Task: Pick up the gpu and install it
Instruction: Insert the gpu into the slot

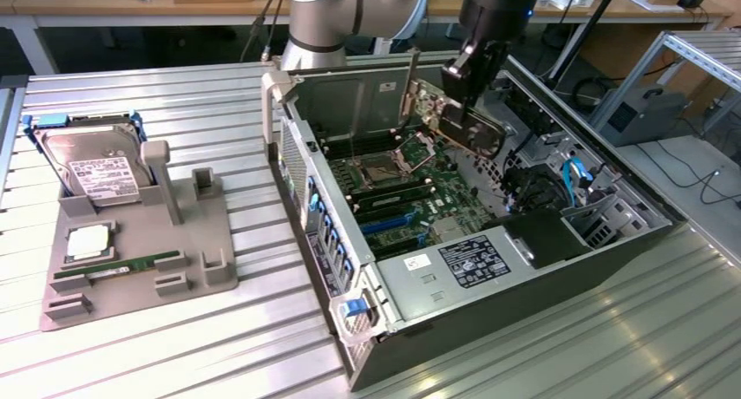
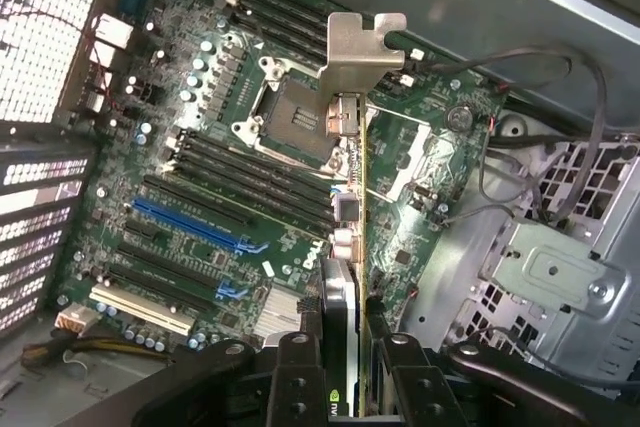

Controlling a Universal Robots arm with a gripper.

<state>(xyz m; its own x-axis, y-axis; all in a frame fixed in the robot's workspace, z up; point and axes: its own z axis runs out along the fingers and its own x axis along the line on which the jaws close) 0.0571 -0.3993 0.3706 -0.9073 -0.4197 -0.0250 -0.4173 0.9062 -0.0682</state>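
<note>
Seen from the wrist, my claw (image 2: 345, 382) grips the gpu (image 2: 342, 307) edge-on between both fingers (image 2: 298, 377), above the motherboard (image 2: 200, 162). The card's long axis runs away from me, silver bracket (image 2: 365, 47) at the far end, over the processor socket (image 2: 290, 112); blue slots (image 2: 185, 225) lie to one side, grey cables (image 2: 560, 67) loop on the other. The exterior view takes in the open computer case (image 1: 498, 338) below the arm (image 1: 347, 9), and, well apart at the exterior view's left, a hard drive (image 1: 99, 160) on its tray (image 1: 208, 260).

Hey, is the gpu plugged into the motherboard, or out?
Out. The fingers clamp the gpu, and it hangs above the motherboard inside the case, not seated in any slot.
</note>
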